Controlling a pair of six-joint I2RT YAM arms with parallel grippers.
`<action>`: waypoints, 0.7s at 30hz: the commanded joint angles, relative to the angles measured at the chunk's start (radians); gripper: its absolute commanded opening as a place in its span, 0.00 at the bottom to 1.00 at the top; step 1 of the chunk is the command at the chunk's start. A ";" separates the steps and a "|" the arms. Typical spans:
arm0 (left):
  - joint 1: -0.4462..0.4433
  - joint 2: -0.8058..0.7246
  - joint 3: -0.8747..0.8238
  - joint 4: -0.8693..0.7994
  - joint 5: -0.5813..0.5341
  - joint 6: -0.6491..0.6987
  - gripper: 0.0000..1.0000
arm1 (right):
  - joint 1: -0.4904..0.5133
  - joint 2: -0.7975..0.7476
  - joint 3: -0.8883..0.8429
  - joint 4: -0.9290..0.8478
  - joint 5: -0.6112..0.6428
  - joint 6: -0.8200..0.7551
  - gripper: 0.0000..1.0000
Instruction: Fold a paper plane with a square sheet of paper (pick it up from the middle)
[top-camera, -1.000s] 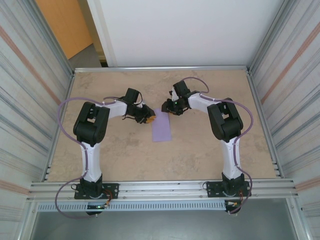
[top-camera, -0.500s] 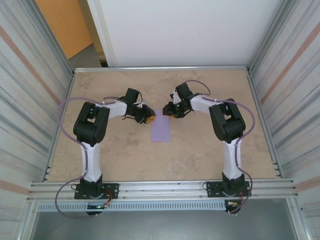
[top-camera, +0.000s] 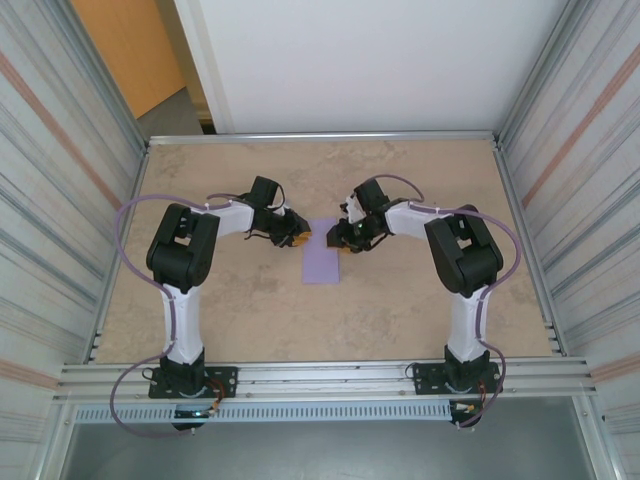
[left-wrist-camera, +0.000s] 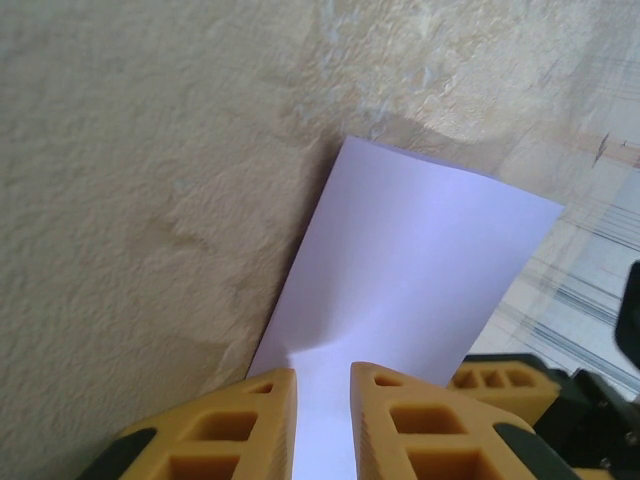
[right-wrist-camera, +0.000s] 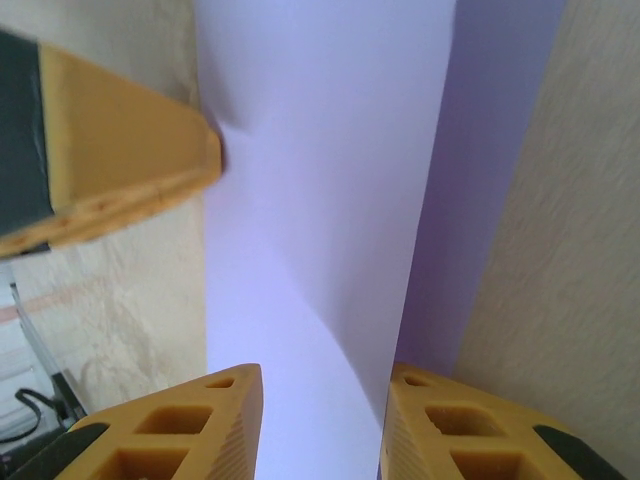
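The folded lilac paper (top-camera: 322, 262) lies mid-table (top-camera: 400, 310), its far end lifted between both arms; the left gripper (left-wrist-camera: 322, 390) pinches one edge while the right gripper (right-wrist-camera: 318, 400), fingers parted, straddles the other

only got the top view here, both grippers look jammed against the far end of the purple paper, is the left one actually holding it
Observer: Yes. In the left wrist view the left gripper has its yellow fingers nearly closed on the edge of the square sheet of paper, with paper in the narrow slot between them.
Operator: and the right one
Observer: The right gripper is open, its fingers straddling a raised edge of the sheet without pinching it.
Operator: is the paper flat
Observer: No. The right wrist view shows the top layer curving up off a darker purple layer beneath, so it is folded over and partly lifted.
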 joint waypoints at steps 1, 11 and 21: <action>-0.001 0.092 -0.069 -0.095 -0.114 -0.003 0.22 | 0.012 -0.069 -0.046 0.013 -0.040 0.040 0.34; -0.002 0.085 -0.075 -0.090 -0.110 -0.003 0.22 | 0.059 -0.148 -0.204 0.117 -0.053 0.202 0.24; -0.001 0.079 -0.081 -0.081 -0.107 -0.003 0.22 | 0.079 -0.181 -0.260 0.094 -0.002 0.268 0.19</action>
